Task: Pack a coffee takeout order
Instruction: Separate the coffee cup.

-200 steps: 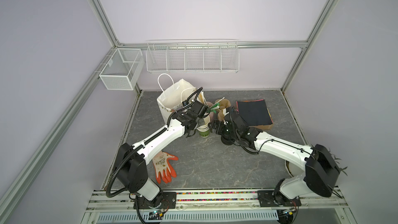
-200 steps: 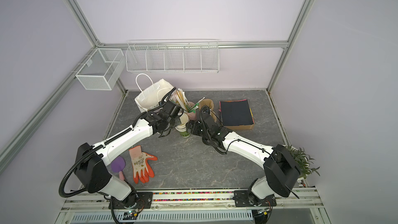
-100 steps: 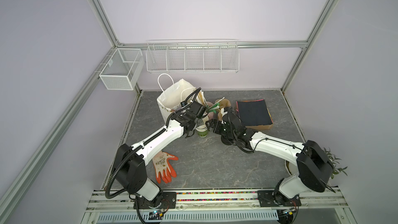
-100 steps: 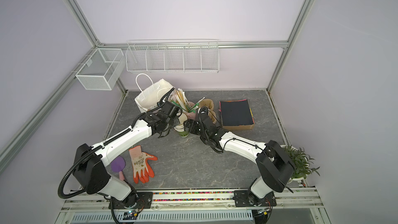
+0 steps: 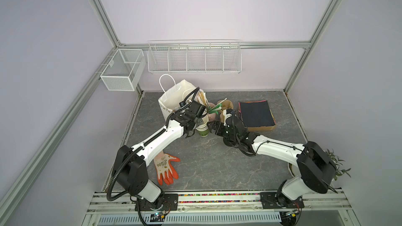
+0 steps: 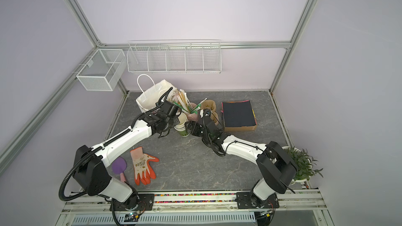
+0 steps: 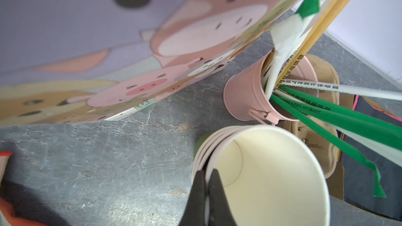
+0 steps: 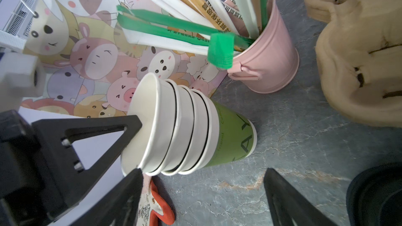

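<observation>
Atop stack; left end effector pinches rim; black cup likely nearby

Pale lilac walls meet aluminium framing; white wire baskets hang above a grey marbled floor.

A robot test cell in a lab: an aluminium frame boxes in bare lilac walls, two white arms are mounted on a rail at the front edge of the table, wire baskets hang on the back wall, and mismatched props lie about (a glove, a potted plant).
</observation>
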